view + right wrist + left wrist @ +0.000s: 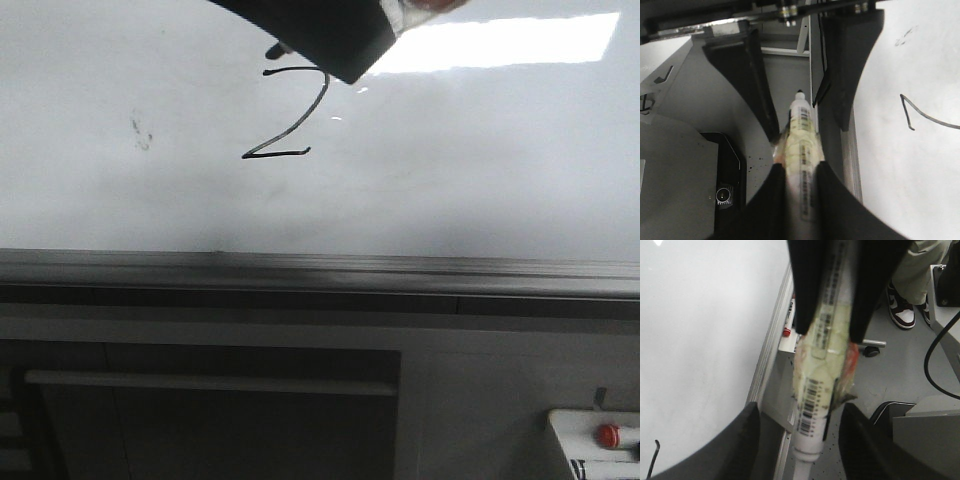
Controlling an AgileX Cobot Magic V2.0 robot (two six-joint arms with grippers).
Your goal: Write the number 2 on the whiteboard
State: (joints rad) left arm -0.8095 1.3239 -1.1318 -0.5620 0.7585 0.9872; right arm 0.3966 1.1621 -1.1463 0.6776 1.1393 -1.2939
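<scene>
1. Pinches the taped marker (801,125) tight between right gripper (800,167) jaws.
2. Spreads left gripper (800,410) jaws wide around it.
3. Shows number 2 (285,115) above whiteboard (480,180) bottom edge, left of centre.

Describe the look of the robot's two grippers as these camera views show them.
Both grippers are matte black. The left gripper has two broad, curved fingers that taper in toward narrow tips. The right gripper has the same dark, smoothly curved fingers, with more black angular structure and small bolts behind. In the front view only a black slab-like arm part shows.
</scene>
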